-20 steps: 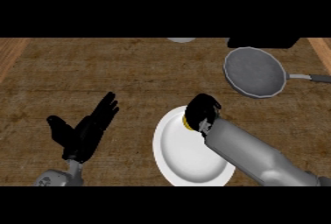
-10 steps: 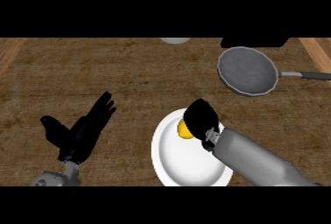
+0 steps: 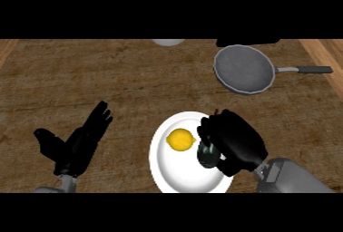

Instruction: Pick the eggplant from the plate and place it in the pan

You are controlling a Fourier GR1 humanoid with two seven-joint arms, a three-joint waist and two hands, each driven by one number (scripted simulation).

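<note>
Left hand (image 3: 74, 145) rests open at 8 o'clock, fingers up, clear of the work. Plate (image 3: 178, 174) at 6 o'clock carries a yellow fruit (image 3: 179, 139). Right hand (image 3: 234, 138) curls round the dark eggplant (image 3: 206, 157) on the plate's 3 o'clock side, apparently gripped for lifting. Pan (image 3: 244, 70) waits at 1 o'clock.

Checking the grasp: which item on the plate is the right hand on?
The dark eggplant, under the right hand; the yellow fruit lies uncovered to its left.

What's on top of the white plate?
A yellow round fruit lies on the plate. The right hand covers a dark thing, maybe the eggplant; most of it is hidden.
</note>
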